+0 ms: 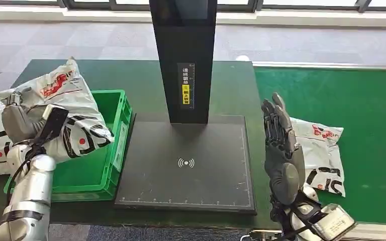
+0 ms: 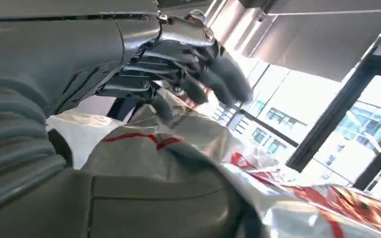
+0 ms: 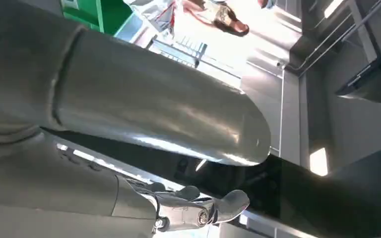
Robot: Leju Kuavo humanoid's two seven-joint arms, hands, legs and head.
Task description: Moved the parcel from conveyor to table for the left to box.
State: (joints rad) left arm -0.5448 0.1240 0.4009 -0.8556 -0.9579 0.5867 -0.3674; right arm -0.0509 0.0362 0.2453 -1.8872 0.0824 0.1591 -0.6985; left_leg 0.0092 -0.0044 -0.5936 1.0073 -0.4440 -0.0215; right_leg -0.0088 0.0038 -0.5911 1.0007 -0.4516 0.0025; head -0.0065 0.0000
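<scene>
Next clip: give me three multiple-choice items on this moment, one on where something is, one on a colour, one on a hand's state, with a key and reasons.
1. Where does the parcel not in any robot hand lie?
A. in the bin
B. on the scanner pad
C. on the conveyor

2. What colour is the bin?
A. green
B. blue
C. grey

3. What is the right robot hand doing?
A. gripping a parcel
B. held open, holding nothing
C. pressing on the pad

Key: 1 C, it rests on the green conveyor beside the right hand. 2 A, its walls are bright green. 3 B, its fingers are straight and apart; the left robot hand holds the other parcel.
</scene>
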